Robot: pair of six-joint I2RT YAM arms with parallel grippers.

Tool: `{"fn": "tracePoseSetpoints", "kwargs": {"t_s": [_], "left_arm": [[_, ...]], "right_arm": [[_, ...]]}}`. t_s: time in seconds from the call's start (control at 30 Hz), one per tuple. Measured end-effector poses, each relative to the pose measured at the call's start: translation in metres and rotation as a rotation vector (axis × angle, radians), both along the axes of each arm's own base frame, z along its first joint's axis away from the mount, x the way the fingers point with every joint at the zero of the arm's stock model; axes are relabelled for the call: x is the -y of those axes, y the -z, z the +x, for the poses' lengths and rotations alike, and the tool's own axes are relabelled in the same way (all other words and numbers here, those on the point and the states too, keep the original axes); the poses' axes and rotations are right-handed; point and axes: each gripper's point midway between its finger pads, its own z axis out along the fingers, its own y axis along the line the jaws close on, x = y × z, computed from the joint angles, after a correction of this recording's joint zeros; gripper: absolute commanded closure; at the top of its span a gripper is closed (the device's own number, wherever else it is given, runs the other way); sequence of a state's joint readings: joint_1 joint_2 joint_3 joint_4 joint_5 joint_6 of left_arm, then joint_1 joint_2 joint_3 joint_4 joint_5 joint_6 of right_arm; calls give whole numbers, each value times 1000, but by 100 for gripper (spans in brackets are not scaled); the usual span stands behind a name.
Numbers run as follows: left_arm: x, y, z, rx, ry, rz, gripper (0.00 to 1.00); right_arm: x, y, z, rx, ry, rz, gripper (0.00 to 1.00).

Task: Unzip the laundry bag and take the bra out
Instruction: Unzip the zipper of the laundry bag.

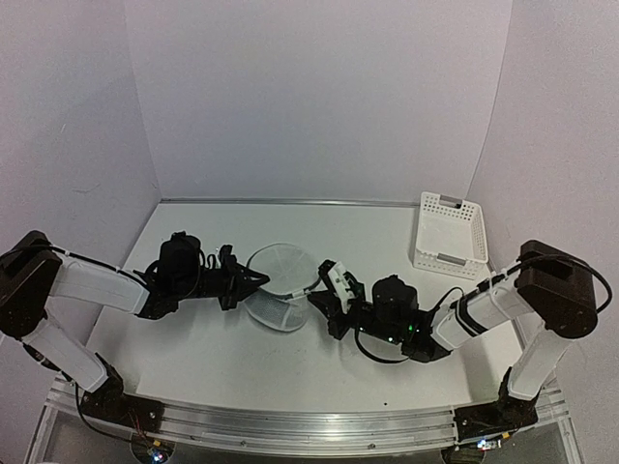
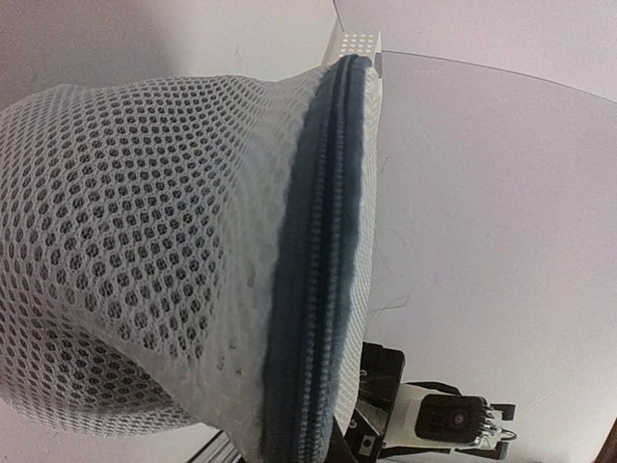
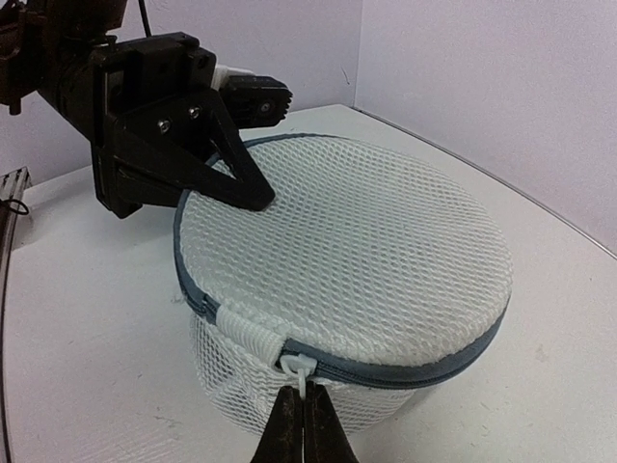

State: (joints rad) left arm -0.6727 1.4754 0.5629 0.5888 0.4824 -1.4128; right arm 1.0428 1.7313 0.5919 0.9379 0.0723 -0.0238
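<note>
The laundry bag point(image 1: 280, 290) is a white mesh cylinder with a grey-blue zipper band, standing at the table's middle between both arms. In the right wrist view its round lid point(image 3: 357, 251) is zipped shut. My right gripper point(image 3: 304, 403) is shut on the white zipper pull point(image 3: 302, 371) at the bag's near side. My left gripper point(image 3: 258, 198) comes from the left, its fingers pressed together at the lid's left rim, gripping the mesh. In the left wrist view the bag point(image 2: 145, 241) fills much of the frame and hides my fingers. The bra does not show.
A white slotted plastic basket point(image 1: 450, 230) stands at the back right, and its corner shows in the left wrist view point(image 2: 357, 43). The right arm's wrist camera point(image 2: 453, 420) shows just past the bag. Walls close the table on three sides.
</note>
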Motion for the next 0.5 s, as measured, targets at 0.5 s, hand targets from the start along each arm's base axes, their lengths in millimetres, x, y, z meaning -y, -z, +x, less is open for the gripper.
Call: {"fn": "tracePoseSetpoints", "kwargs": {"t_s": [0.5], "left_arm": [[33,-12,-2,110,215,-15,100]], "right_arm": [[64,-11,4,43,117,-65,100]]}}
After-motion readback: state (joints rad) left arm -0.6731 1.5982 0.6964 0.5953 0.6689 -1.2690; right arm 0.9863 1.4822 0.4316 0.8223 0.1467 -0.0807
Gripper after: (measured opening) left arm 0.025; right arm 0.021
